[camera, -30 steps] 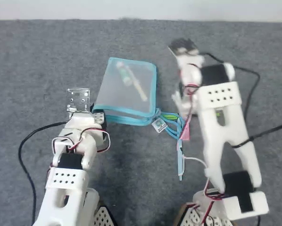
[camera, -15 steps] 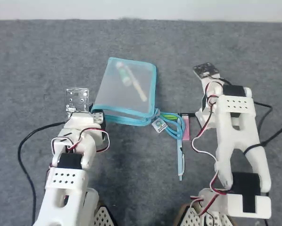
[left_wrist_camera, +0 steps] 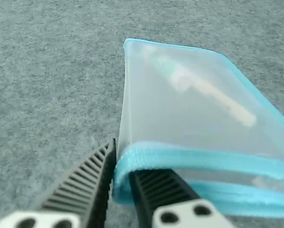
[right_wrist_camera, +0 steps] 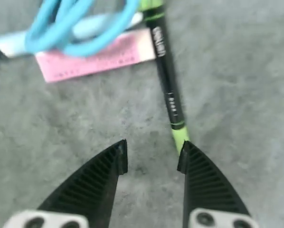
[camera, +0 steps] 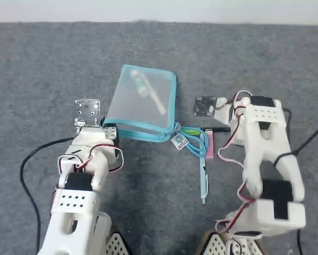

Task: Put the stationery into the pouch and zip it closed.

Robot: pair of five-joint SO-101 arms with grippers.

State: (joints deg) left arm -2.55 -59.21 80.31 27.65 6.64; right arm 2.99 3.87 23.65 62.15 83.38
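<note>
A translucent pouch (camera: 143, 103) with blue trim lies at the table's middle, and a white and green pen (camera: 150, 91) shows inside it. My left gripper (left_wrist_camera: 122, 175) is shut on the blue trim at the pouch's near left corner (camera: 112, 132). To the right of the pouch lie a black pen with green ends (right_wrist_camera: 165, 80), a pink eraser (right_wrist_camera: 94, 59) and a light blue pen (camera: 203, 178). My right gripper (right_wrist_camera: 152, 154) is open, low over the carpet, with the black pen's green tip just beyond one fingertip.
A blue looped strap (camera: 193, 142) with a small square tag (camera: 180, 141) trails from the pouch's right corner over the pens. Grey carpet (camera: 52, 64) covers the table. Cables hang by both arm bases.
My right arm has swung away from the pouch's far right side and come down beside the pens, its wrist turned toward them. The left arm and pouch have stayed still.
</note>
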